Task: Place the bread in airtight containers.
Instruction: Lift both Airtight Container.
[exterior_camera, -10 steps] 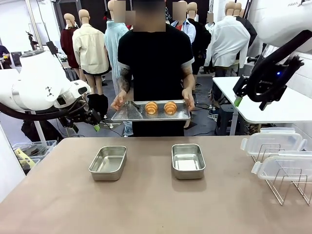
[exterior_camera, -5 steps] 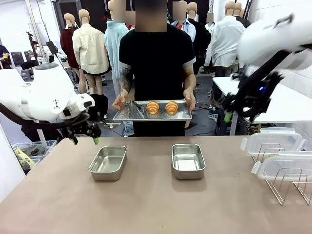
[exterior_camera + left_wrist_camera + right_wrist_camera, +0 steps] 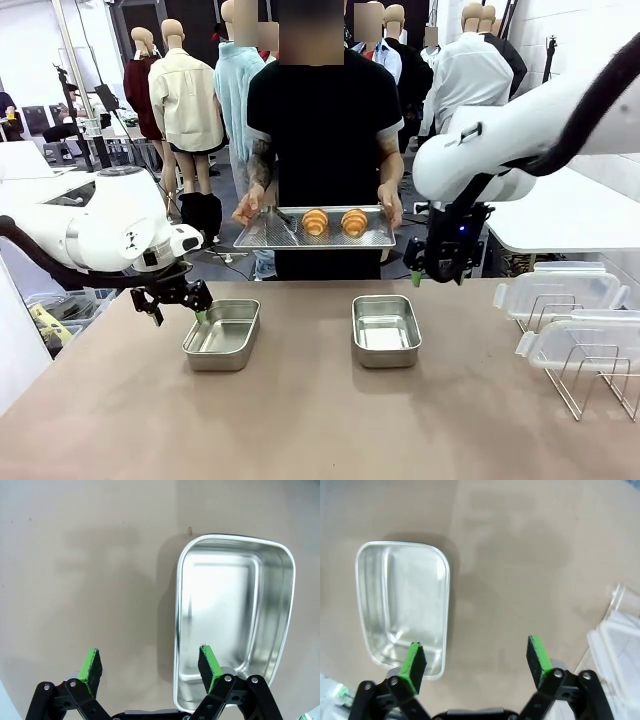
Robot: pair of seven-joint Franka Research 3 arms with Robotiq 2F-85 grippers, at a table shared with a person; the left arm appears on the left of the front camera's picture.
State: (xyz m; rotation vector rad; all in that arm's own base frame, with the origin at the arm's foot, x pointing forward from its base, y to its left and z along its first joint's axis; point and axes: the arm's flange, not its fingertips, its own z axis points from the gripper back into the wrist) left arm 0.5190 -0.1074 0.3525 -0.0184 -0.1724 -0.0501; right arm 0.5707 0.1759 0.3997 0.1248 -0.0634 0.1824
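The bread [image 3: 315, 221] lies on the tray [image 3: 262, 236] a person holds. Below-left of the tray the left hand [image 3: 150, 664] hangs open, empty; below-right, the right hand [image 3: 476, 657] likewise.

Shiny st. steel containers [image 3: 221, 340]; matt table [image 3: 300, 420]

You are looking at two golden-brown, croissant-shaped rolls with ridged, glossy crusts. The left roll [image 3: 315, 221] and the right roll [image 3: 353, 221] are lying side by side, just apart, on a steel tray [image 3: 262, 232] that a person is holding level beyond the desk's [image 3: 320, 420] far edge. Two rectangular stainless-steel pans are sitting open and empty on the desk, the left pan [image 3: 221, 334] and the right pan [image 3: 386, 329], well apart. Their clear plastic lids, the rear lid [image 3: 560, 290] and the front lid [image 3: 585, 340], are lying at the desk's right side, off the pans.
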